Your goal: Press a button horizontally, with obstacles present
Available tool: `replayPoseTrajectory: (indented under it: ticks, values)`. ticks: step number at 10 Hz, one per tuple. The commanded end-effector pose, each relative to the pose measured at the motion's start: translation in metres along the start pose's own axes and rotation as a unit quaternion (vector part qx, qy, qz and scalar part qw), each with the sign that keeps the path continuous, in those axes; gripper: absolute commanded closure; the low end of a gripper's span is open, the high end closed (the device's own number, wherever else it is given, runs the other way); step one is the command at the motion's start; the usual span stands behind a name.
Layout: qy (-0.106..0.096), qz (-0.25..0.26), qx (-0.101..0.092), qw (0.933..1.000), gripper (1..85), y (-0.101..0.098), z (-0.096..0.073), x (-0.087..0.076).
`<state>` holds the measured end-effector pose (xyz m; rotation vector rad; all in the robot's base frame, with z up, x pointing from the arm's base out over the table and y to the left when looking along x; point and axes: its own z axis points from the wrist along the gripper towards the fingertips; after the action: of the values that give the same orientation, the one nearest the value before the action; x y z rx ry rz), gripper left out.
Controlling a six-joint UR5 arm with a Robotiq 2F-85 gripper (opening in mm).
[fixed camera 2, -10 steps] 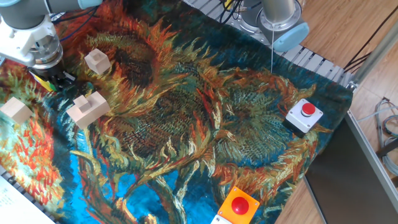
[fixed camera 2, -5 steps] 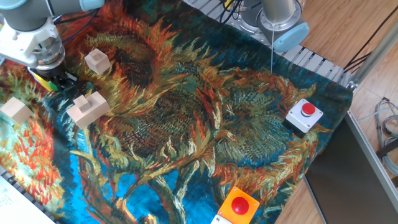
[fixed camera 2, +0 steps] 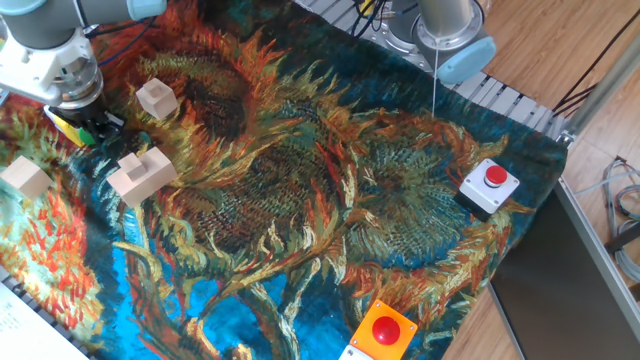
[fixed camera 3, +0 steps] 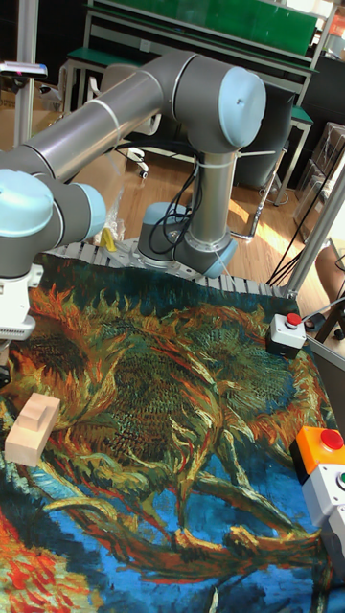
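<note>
Gripper: the black two-finger gripper hangs low at the far left of the fixed view, under the white wrist of the arm; its fingertips are dark and small there, so it cannot be told if they are released or clenched.
Button: only a strip of the small yellow box housing shows, touching the gripper at its 9 o'clock; of the round green push-button itself a patch shows beside the yellow, just under the gripper's fingers.
Obstacles: the small pale wooden cube is near the gripper at about 2 o'clock; the larger notched pale wooden block is just beside it at 5 o'clock; the second small pale cube is at 7 o'clock. None touches the gripper.
Change: against the pictures of a second ago the wrist has moved a little down and right, and the blocks lie as they were.
Meaning: the press seems to be at its end or the arm is still going down; this is a judgement, because the contact is not visible.
Other buttons: the red button with white-grey housing and the red button with orange housing are well apart, on the right.
</note>
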<state>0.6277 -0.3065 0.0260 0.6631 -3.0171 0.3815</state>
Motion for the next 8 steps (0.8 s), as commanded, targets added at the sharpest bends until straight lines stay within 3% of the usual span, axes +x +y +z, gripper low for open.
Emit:
replayPoseTrajectory:
  ticks: [1, 2, 8]
  values:
    - [-0.003, 0.0, 0.004, 1.0, 77.3, -0.005, 0.0, 0.001]
    - [-0.001, 0.0, 0.008, 1.0, 77.3, -0.005, -0.002, 0.0]
    - [-0.004, 0.019, -0.009, 0.9998, 77.0, 0.019, -0.02, -0.009]
